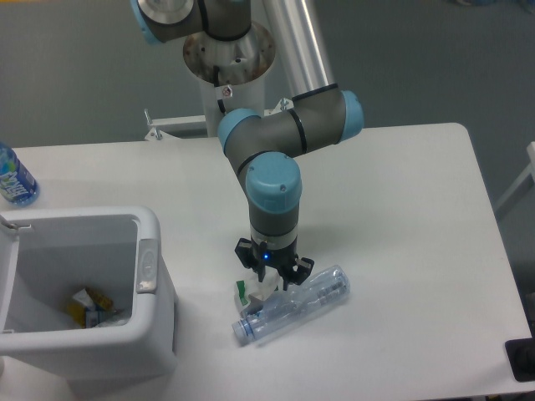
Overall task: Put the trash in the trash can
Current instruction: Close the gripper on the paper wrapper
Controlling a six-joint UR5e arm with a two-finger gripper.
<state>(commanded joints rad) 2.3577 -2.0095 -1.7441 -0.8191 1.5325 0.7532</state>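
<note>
The crumpled white-and-green paper wrapper (248, 293) lies on the white table, touching the crushed clear plastic bottle (299, 306), which lies on its side with its pale blue cap end (242, 331) toward the front left. My gripper (267, 280) points straight down right over the wrapper with its jaws spread, fingers low on either side of it; part of the wrapper is hidden under it. The white trash can (155, 276) with a grey latch tab stands open to the left, about a hand's width from the wrapper.
The trash can holds some yellow and white scraps (89, 307). An upright bottle with a blue label (13, 176) stands at the far left table edge. The robot base (227, 63) is at the back. The table top runs on well below the crushed bottle.
</note>
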